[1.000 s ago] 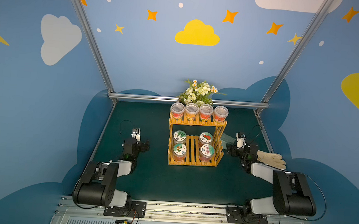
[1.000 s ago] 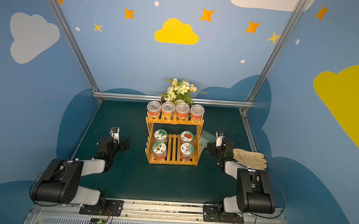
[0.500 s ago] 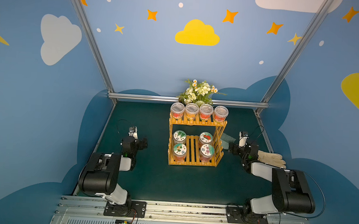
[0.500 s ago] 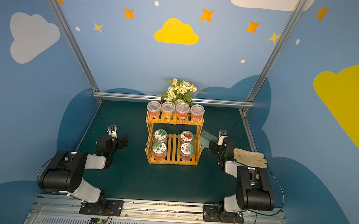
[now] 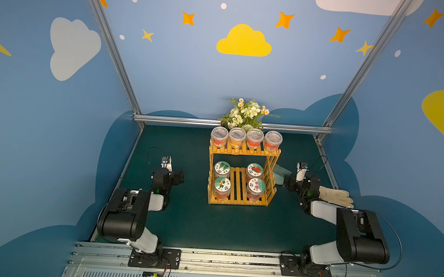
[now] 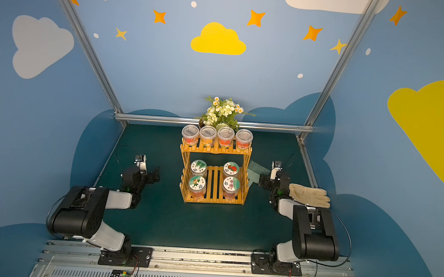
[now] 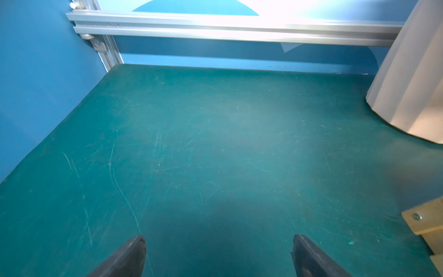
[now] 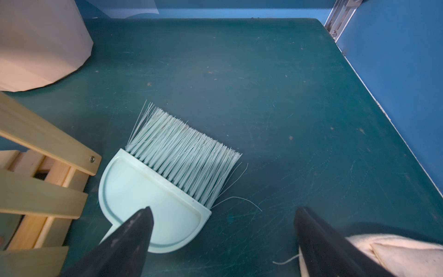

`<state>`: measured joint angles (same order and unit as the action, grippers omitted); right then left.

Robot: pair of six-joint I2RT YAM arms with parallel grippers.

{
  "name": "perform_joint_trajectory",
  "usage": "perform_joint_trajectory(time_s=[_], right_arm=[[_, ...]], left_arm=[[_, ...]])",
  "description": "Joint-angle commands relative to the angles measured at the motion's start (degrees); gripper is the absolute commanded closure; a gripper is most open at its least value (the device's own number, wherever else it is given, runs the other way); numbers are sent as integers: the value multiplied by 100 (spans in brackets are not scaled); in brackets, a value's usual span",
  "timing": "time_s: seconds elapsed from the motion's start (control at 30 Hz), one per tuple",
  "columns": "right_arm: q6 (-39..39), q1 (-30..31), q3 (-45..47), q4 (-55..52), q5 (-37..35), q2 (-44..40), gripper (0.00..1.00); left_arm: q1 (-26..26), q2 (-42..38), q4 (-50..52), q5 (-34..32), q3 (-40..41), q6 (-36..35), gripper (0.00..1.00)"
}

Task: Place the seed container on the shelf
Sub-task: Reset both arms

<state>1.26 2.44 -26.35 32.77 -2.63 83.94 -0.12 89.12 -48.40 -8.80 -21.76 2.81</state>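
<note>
Nearest the front, the two arms sit low on the green table [image 5: 197, 222], one on each side. The left hand [image 5: 179, 175] is spread wide and holds nothing; its wrist view shows only bare table between its two tips. The right hand [image 5: 285, 184] is spread wide too and holds nothing. In its wrist view, a pale green brush [image 8: 148, 182] lies on the table under one tip, just beside the shelf's leg. A cream glove [image 5: 336, 196] lies near the right arm.

In the middle of the table stands the yellow wooden shelf [image 5: 239, 182], well apart from the left hand. Four seed jars [image 5: 222, 168] sit on its bottom level, two on each side. Four more seed cups [image 5: 236, 137] stand in a row on its top level, filling it.

Behind the shelf is a bunch of flowers [image 5: 246, 114].

No jar is left on the table in any view, and neither hand carries one. So the job looks finished: every seed container seen is on the shelf. Which one is the task's own cannot be told.
</note>
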Motion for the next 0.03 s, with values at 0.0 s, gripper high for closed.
perform_joint_trajectory(time_s=[0.0], right_arm=[[-70, -22, -16, 181, -66, 25, 2]], left_arm=[[6, -98, 44, -10, -40, -52, 0]])
